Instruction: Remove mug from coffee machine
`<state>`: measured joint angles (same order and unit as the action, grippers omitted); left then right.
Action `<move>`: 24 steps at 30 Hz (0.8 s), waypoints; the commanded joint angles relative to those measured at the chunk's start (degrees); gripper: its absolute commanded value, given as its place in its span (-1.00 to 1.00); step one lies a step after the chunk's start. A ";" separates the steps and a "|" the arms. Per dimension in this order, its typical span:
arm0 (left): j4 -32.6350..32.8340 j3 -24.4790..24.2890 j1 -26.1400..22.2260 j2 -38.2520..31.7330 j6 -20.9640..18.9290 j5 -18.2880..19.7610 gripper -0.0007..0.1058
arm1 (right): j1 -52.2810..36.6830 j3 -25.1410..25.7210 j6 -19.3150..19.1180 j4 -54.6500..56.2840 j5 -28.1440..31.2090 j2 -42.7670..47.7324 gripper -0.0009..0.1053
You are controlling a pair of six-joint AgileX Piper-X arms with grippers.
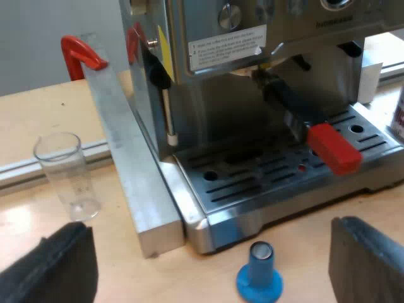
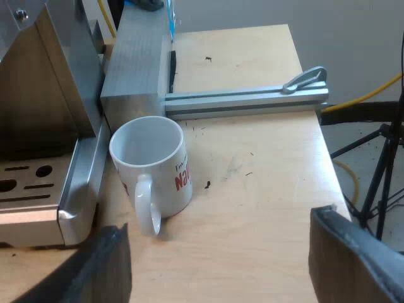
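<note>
A white mug [image 2: 154, 170] with red lettering stands upright on the wooden table beside the espresso machine's drip tray [image 2: 38, 189], its handle toward my right gripper [image 2: 218, 265]. That gripper is open and hangs a little short of the mug, holding nothing. In the left wrist view the espresso machine [image 1: 252, 95] has the metal holder locked in its front, the red end [image 1: 333, 148] of the handle over the drip tray [image 1: 284, 173]. My left gripper [image 1: 211, 268] is open above a blue tamper [image 1: 260, 278] that stands on the table before the tray.
A clear measuring glass [image 1: 66, 177] stands on the table near a metal block [image 1: 126, 158] at the machine's side. Another metal block [image 2: 134, 60] and an aluminium rail [image 2: 246, 98] lie behind the mug. The table edge [image 2: 331, 158] drops off past the rail's end.
</note>
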<state>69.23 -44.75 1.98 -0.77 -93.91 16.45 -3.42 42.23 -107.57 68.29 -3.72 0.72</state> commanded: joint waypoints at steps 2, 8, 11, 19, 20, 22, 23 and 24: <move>-1.78 2.53 0.02 -8.03 0.36 -1.79 0.45 | -0.30 -4.32 -0.63 -3.11 -1.50 2.41 0.18; -7.30 8.04 0.02 -8.03 0.36 -1.95 0.45 | -0.30 -8.12 -0.51 -4.70 -1.53 2.41 0.18; -9.30 10.72 0.02 -8.00 0.36 -1.95 0.45 | -0.30 -9.79 -0.51 -4.72 -1.53 2.41 0.18; -12.19 15.95 0.02 -7.90 0.36 -1.63 0.45 | -0.30 -11.28 -0.39 -7.63 -1.66 2.28 0.18; -12.84 16.25 0.02 -7.90 0.36 -1.64 0.45 | -0.30 -11.39 -0.39 -7.74 -1.66 2.28 0.18; -13.14 16.40 0.02 -7.90 0.36 -1.64 0.45 | -0.30 -11.36 -0.39 -7.96 -1.66 2.28 0.18; -13.13 16.39 0.02 -7.90 0.36 -1.64 0.45 | -0.30 -11.36 -0.24 -8.02 -1.66 2.28 0.18; -13.13 16.39 0.02 -7.90 0.36 -1.64 0.45 | -0.30 -11.36 -0.24 -8.00 -1.66 2.28 0.18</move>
<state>56.85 -28.22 1.98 -0.77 -93.90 14.97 -3.42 30.73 -107.57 61.12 -4.83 0.72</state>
